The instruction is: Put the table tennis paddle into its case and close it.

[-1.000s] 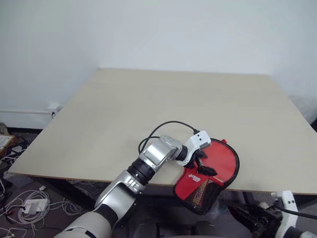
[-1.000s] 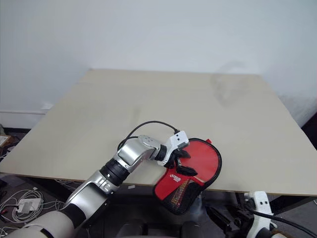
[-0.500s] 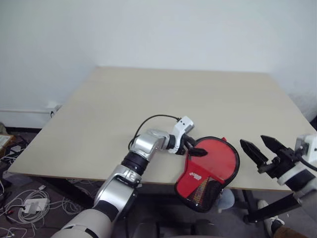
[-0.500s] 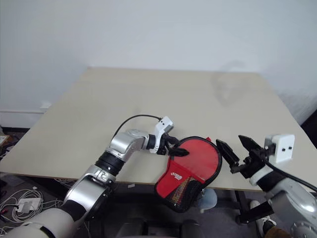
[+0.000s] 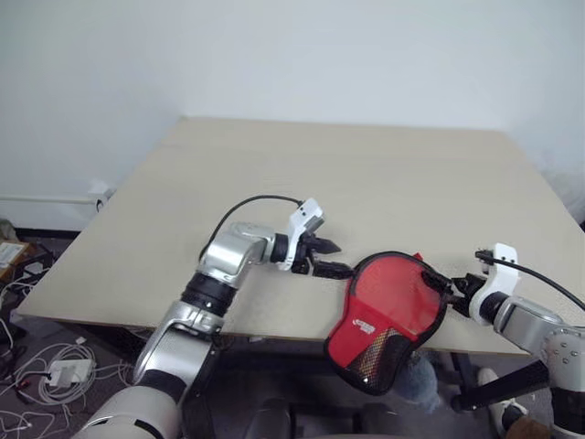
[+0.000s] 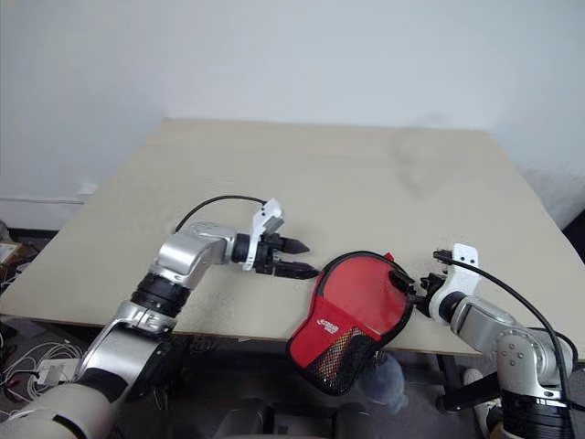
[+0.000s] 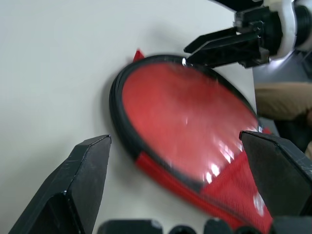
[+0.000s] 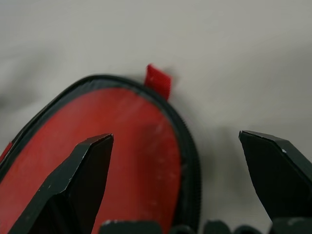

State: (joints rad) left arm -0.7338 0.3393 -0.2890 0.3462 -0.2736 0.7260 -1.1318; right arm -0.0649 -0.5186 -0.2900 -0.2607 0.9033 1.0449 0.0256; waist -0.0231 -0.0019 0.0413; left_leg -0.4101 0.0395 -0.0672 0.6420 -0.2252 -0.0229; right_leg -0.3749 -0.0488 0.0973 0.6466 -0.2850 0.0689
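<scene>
The case (image 5: pixel 393 293) lies at the table's front edge, its red and mesh lower end hanging over the edge. A round red face, the table tennis paddle (image 7: pixel 185 122), shows through the clear window inside the black rim. My left gripper (image 5: pixel 335 258) hovers open just left of the case, fingers pointing at it and apart from it. At the case's right rim is my right gripper (image 6: pixel 408 285), also open. In the right wrist view its fingers (image 8: pixel 92 180) stand wide on either side of the rim, near a small red pull tab (image 8: pixel 160 80).
The beige table (image 5: pixel 366 174) stretches far behind the case, up to a white wall. Cables and a power strip (image 5: pixel 55 375) lie on the floor to the left, below the table.
My left gripper has drawn back to the left, off the case. My right arm has come in from the right front to the case's right rim.
</scene>
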